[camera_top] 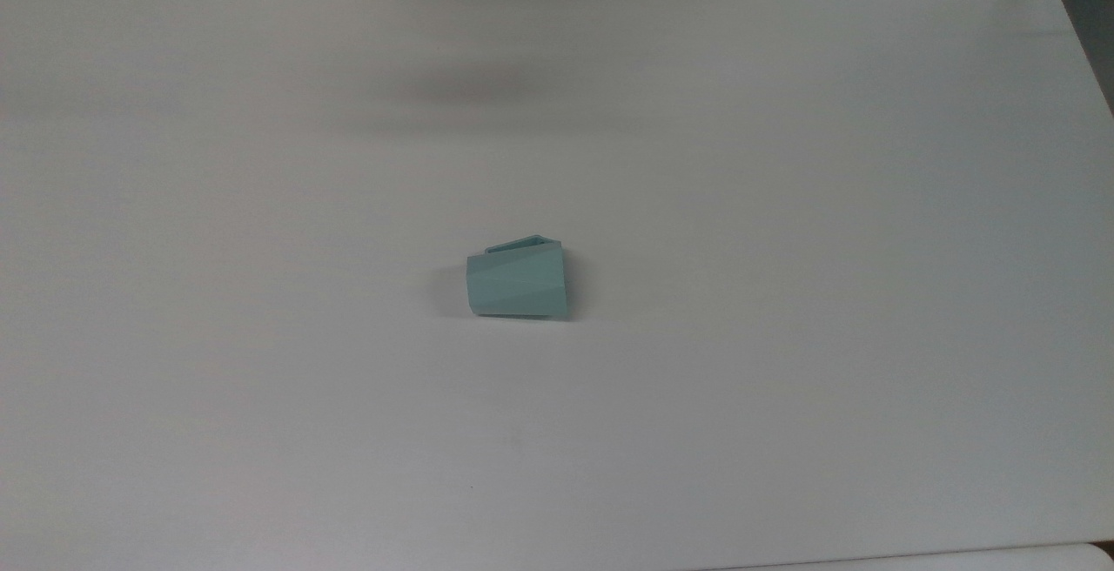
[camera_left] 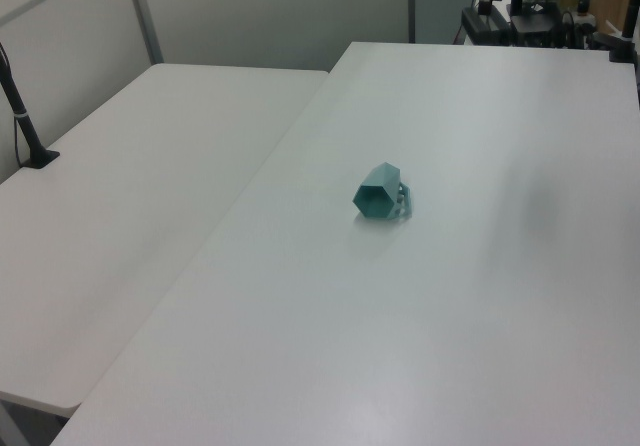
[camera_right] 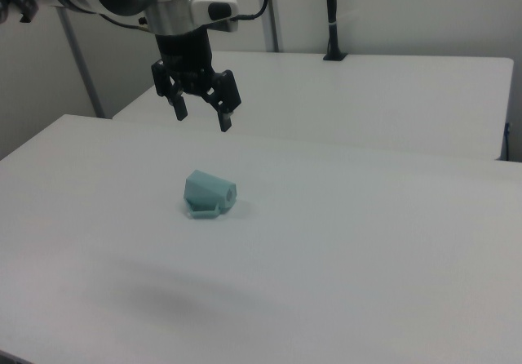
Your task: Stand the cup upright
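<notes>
Cup [camera_top: 517, 284] lies sideways on white table [camera_top: 783, 205], second table [camera_left: 130, 196] alongside.

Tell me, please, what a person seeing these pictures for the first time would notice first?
First, the cup, pale teal and faceted, lying on its side near the middle of the white table, its handle against the tabletop in the right view. Next, in the right view, the gripper hangs above the cup, fingers open, touching nothing.

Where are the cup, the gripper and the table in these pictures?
cup [camera_top: 518, 284], top view, its faceted side wall.
gripper [camera_right: 205, 113], right view, midway between its open fingertips.
table [camera_left: 470, 316], left view, bare white top.
</notes>
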`<control>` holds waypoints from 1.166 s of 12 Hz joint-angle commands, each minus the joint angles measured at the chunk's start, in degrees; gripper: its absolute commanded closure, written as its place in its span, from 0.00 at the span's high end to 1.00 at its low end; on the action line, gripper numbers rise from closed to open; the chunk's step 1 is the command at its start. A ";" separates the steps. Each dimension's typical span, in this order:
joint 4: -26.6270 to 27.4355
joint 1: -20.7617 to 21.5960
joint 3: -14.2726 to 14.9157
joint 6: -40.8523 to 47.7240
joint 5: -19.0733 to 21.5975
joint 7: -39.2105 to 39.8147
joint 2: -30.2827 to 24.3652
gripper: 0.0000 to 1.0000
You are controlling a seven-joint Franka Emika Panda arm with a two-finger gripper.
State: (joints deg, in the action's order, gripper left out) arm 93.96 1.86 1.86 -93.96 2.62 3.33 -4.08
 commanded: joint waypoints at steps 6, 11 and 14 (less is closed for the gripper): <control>-1.50 -0.02 0.95 3.15 -2.09 4.31 -1.28 1.00; -4.29 3.48 0.25 4.83 -3.75 1.69 0.47 1.00; -7.83 9.55 0.16 7.56 -9.81 1.42 4.07 1.00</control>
State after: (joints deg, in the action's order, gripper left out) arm 90.90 5.87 1.96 -90.15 -2.52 6.14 -3.96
